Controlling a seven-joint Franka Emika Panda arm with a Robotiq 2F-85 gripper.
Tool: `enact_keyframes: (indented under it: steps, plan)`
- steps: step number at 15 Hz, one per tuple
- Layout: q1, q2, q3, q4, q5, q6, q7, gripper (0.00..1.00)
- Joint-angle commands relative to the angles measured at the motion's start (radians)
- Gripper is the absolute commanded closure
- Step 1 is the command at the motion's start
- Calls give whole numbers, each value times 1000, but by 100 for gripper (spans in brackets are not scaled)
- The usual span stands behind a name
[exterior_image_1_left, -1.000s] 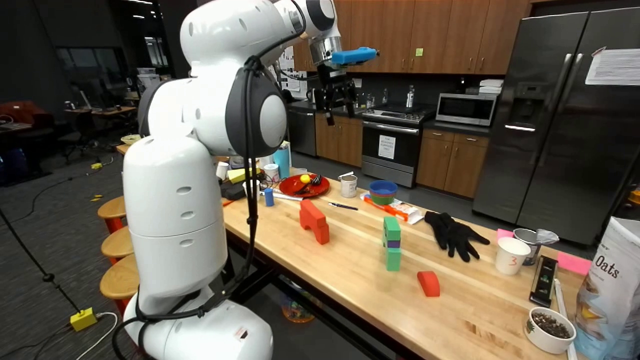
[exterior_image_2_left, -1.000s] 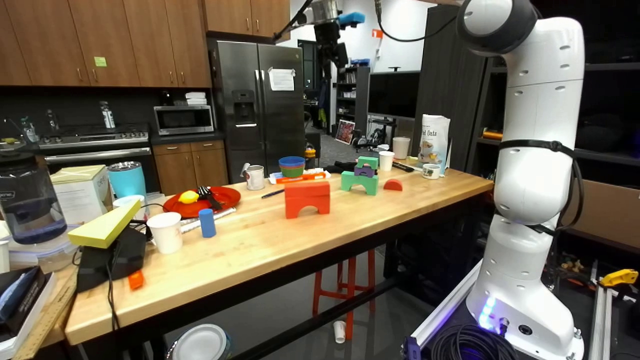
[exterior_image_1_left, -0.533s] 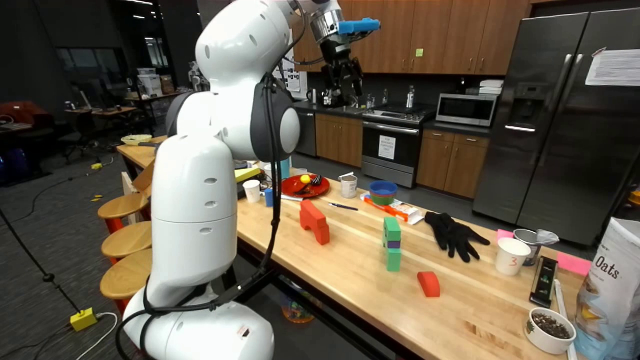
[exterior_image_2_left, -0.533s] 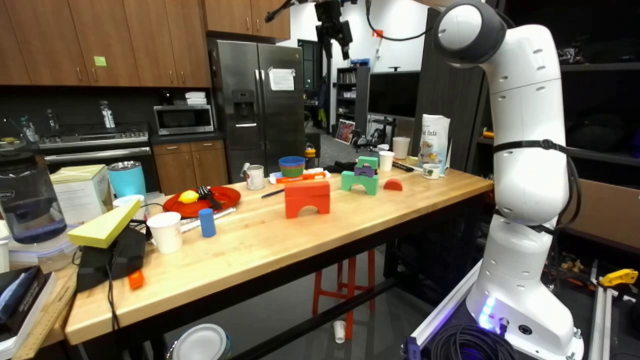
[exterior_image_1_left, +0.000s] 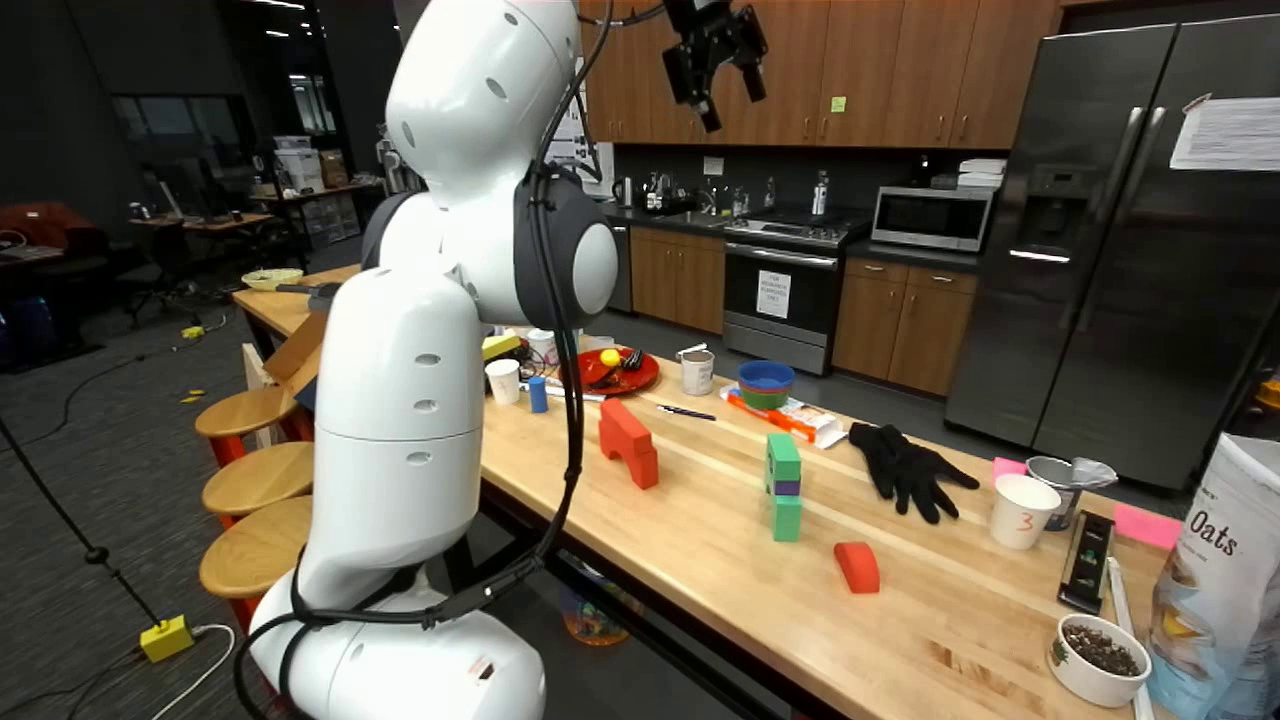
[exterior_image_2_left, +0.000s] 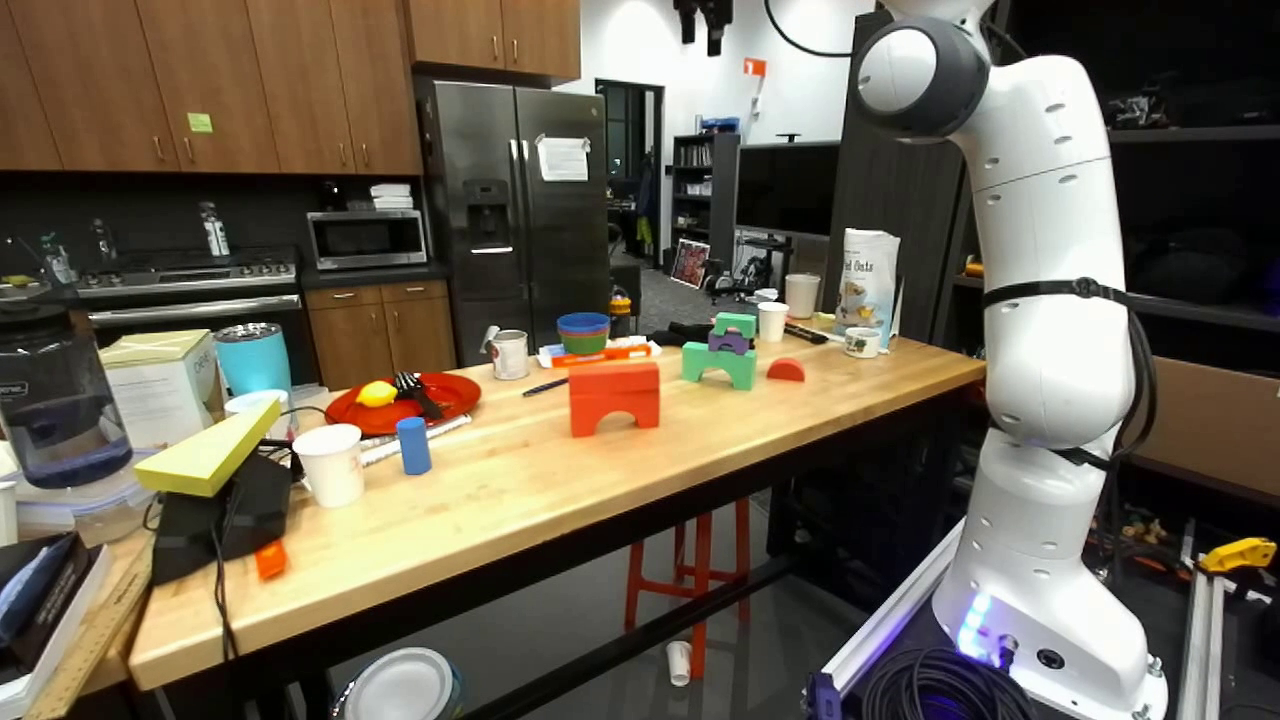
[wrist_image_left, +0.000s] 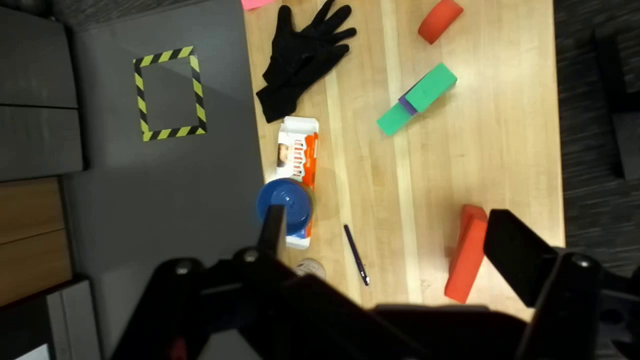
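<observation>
Black two-fingered gripper (wrist_image_left: 387, 220), spread wide, hangs high over the pale wooden table (exterior_image_2_left: 520, 490). In an exterior view, a red arch block (exterior_image_2_left: 614, 385) stands on it, left of a farther green and purple block stack (exterior_image_2_left: 728, 343).

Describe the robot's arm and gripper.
The arm is glossy white and rounded, with dark grey joint bands and black cables strapped along it. The gripper is black, with blocky, angular fingers; blue light glows on the white base.
</observation>
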Motion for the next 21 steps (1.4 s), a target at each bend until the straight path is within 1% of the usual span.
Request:
enact_keyframes:
  steps: [1, 4, 5, 6, 8, 10, 11, 12, 13, 14, 15, 18, 20, 21]
  plan:
    - [-11, 59, -26, 166, 87, -45, 130, 0]
    - [-37, 92, -26, 225, 186, -63, 300, 0]
    - [-8, 86, -37, 221, 137, -79, 215, 0]
    - [-18, 46, -35, 143, 163, -39, 262, 0]
    - [-24, 62, -36, 158, 174, -38, 285, 0]
    - [-43, 77, -14, 149, 225, -51, 302, 0]
    - [-40, 80, -2, 137, 249, -58, 289, 0]
    - [-24, 105, 9, 162, 267, -81, 267, 0]
    - [-10, 83, 29, 103, 279, -79, 261, 0]
    - [8, 86, 37, 94, 282, -102, 245, 0]
    - [41, 142, 35, 188, 276, -172, 235, 0]
    - [119, 150, 39, 203, 255, -268, 263, 0]
    - [163, 104, 40, 128, 249, -265, 280, 0]
    - [186, 102, 40, 130, 243, -270, 286, 0]
